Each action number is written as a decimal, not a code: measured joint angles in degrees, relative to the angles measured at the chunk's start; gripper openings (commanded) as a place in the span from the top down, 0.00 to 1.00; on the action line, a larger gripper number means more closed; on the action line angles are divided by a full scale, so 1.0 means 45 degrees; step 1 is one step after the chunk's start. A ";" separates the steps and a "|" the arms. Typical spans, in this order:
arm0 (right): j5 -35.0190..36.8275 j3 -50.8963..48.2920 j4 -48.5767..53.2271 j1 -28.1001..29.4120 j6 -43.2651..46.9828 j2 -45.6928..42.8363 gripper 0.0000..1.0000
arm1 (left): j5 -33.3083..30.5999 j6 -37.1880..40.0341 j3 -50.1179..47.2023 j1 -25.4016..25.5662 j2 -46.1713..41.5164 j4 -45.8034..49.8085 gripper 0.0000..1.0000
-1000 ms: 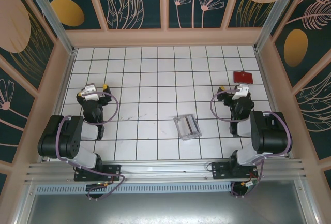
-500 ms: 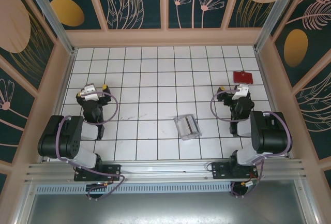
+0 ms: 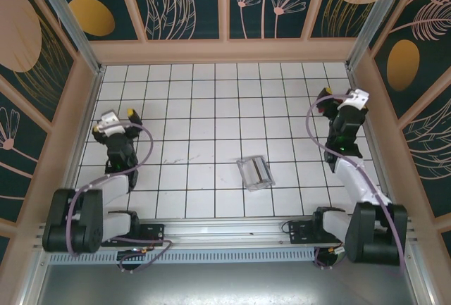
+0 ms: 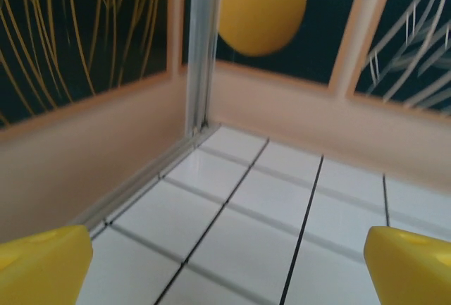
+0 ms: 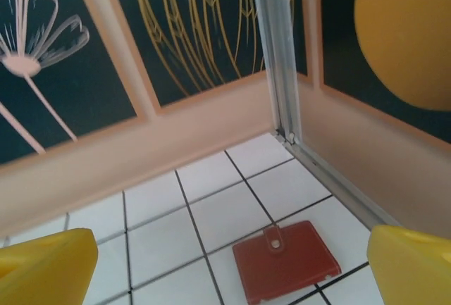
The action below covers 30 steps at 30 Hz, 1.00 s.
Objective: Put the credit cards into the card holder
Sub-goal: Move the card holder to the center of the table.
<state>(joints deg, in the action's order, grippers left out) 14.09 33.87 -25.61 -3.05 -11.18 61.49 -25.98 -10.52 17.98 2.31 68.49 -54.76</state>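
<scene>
You had the left claw [image 4: 225, 266] open, facing the far-left corner of the surface [image 4: 232, 199] | right claw [image 5: 227, 268] open too, yellow fingers [image 5: 44, 263] wide apart | card holder [image 5: 283, 259] lay shut (clasp tab [image 5: 275, 238] on top) near the far-right corner, just ahead of your right claw | clear tray [image 3: 255, 172] sat mid-surface, nearer the near edge.

Overhead looks down; wrist cameras, low, face far corners [image 4: 203, 125].
</scene>
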 measured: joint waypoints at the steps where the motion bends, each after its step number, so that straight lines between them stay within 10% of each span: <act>1: 0.0248 0.0369 0.0971 -0.0005 -0.0709 -0.0301 0.01 | 0.0000 -0.0374 0.0685 0.0000 -0.0437 0.0937 0.01; 8: 0.0257 0.2531 0.6110 -0.0675 -0.4031 -0.0491 0.01 | 0.1477 -0.5085 0.5008 0.0000 -0.2210 0.8573 0.01; 14: -0.2035 0.4133 0.8296 -0.1146 -0.4464 0.2793 0.01 | 0.5085 -0.5411 0.6105 -0.0015 -0.2079 1.2259 0.01; 30: -0.2356 1.3245 1.1604 -0.2200 -0.5561 1.3114 0.03 | 0.9311 -0.4624 0.7155 -0.0015 -0.1719 1.5645 0.01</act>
<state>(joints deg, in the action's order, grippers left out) 3.49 93.47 26.61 -12.95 -36.21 120.51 15.92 -31.33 50.17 2.24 60.75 15.64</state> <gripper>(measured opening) 0.972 0.988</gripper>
